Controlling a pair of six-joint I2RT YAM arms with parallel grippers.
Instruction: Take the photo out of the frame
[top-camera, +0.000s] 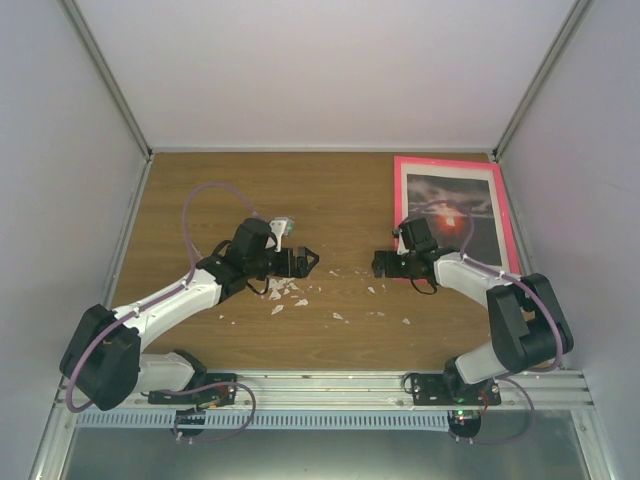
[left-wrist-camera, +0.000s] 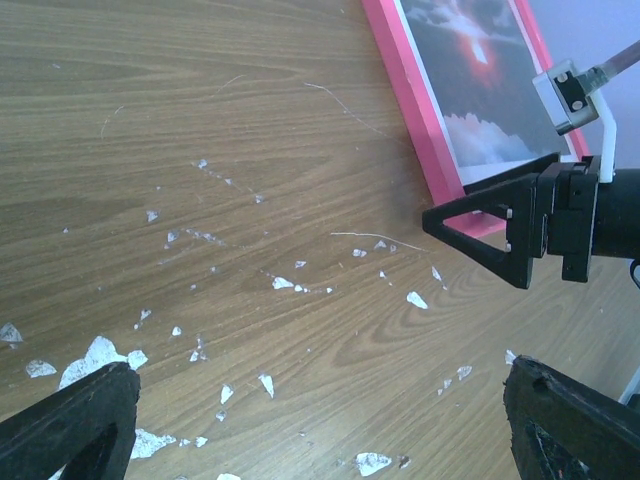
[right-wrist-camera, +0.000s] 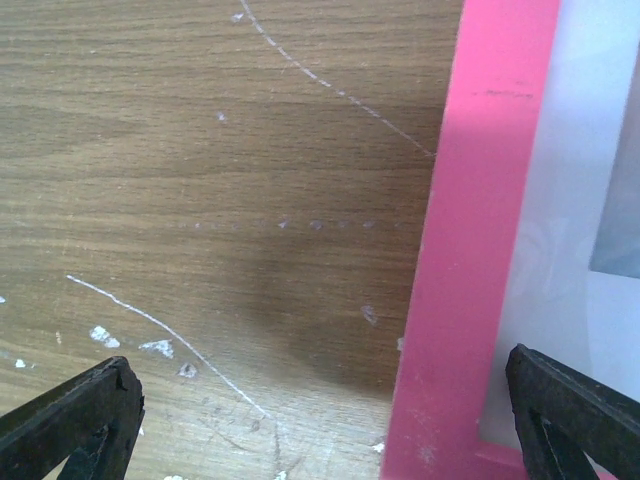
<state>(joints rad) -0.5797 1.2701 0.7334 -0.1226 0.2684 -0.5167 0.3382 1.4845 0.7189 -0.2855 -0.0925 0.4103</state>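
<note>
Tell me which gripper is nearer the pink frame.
The right gripper: it is open, straddling the frame at its left edge, close to the near corner. The left gripper hovers over white flakes, well clear of the frame.

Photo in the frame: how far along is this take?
Nothing done: the photo sits in the pink frame, face up. In hand: the open right gripper straddles the frame's near left edge. The left gripper is open, holding nothing. Left: the whole removal.

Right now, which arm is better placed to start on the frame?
Right. The right gripper, open, hangs at the frame's near left corner, one finger above it; the left gripper is over table, farther away.
</note>
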